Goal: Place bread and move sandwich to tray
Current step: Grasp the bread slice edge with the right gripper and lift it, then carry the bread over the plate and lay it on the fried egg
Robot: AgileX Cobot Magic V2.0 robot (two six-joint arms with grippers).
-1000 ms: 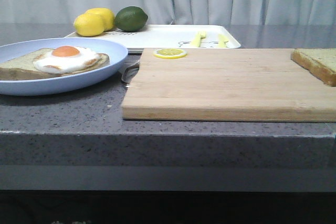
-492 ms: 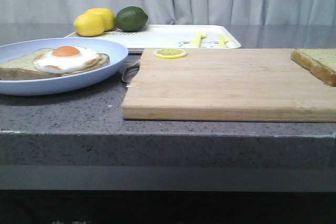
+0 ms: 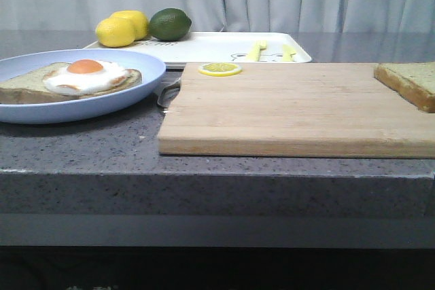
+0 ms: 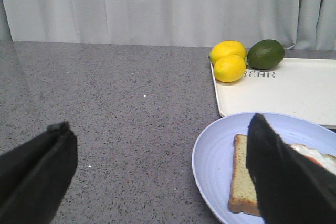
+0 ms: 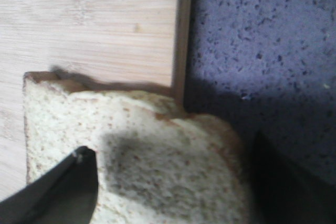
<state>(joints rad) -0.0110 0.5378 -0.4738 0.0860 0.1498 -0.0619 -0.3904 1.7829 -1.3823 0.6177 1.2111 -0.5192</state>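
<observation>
While only the left gripper gapes empty, lemon slice [image 3: 219, 68] rests on cutting board [image 3: 292, 110] near bread [image 3: 410, 81].

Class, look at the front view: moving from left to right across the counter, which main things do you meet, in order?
Light-blue plate with the egg sandwich → lemon slice → wooden cutting board → bread at the board's right end.
</observation>
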